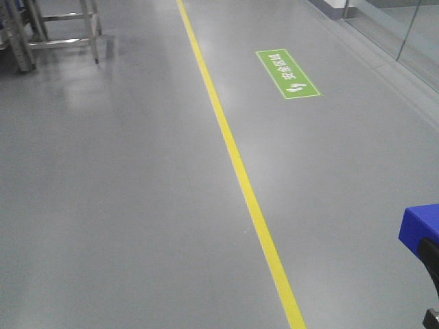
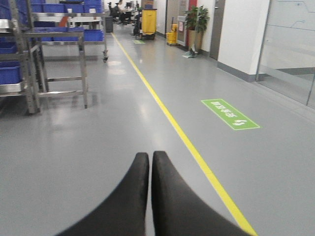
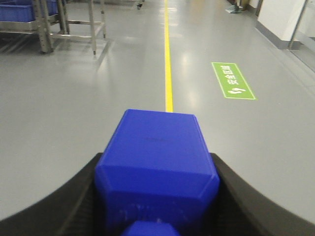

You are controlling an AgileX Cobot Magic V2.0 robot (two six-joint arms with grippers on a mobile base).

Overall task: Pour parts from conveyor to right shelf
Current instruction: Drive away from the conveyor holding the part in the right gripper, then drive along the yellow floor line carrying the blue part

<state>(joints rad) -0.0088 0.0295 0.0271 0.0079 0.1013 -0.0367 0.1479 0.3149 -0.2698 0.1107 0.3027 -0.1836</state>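
My right gripper is shut on a blue plastic box, its black fingers pressed against both sides. The box's corner and a bit of that gripper show at the lower right edge of the front view. The box's inside and any parts are hidden. My left gripper is shut and empty, held above the grey floor. No conveyor is in view. Metal racks holding blue bins stand at the far left.
A yellow floor line runs down the aisle, with a green floor sign to its right. A metal rack's legs stand at the upper left. A white wall and glass partition run along the right. A plant and yellow bins stand far ahead.
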